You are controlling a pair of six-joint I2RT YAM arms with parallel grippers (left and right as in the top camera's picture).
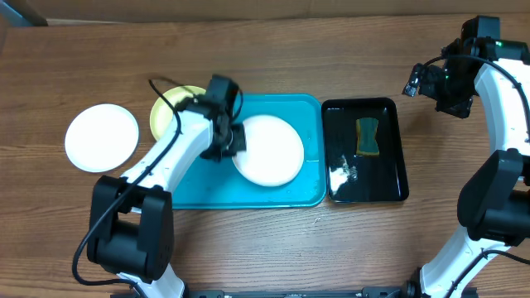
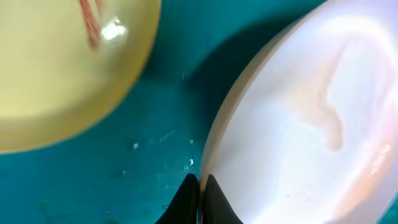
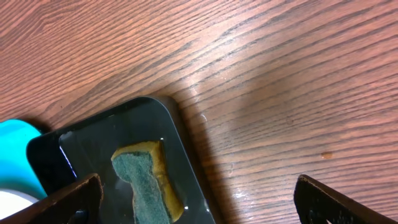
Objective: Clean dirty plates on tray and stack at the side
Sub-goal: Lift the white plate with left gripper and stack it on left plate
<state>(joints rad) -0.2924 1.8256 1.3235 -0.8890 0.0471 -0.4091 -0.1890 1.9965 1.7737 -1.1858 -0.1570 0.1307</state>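
Observation:
The turquoise tray point(image 1: 207, 186) lies mid-table. On it sits a white plate point(image 1: 267, 150), which in the left wrist view point(image 2: 311, 124) carries a faint orange-brown smear. My left gripper point(image 1: 232, 139) is shut on that plate's left rim, and its black fingertips point(image 2: 200, 190) pinch the thin edge. A pale yellow-green plate point(image 1: 166, 108) overlaps the tray's far left corner and has a reddish streak point(image 2: 90, 18). Another white plate point(image 1: 102, 136) rests on the table left of the tray. My right gripper point(image 1: 443, 87) hangs open at the far right, holding nothing.
A glossy black tray point(image 1: 389, 186) stands right of the turquoise one, with a green-and-yellow sponge point(image 1: 368, 136) and some foam inside. In the right wrist view the sponge point(image 3: 146, 180) lies between the open fingers, nearer the left one, with bare wood to the right.

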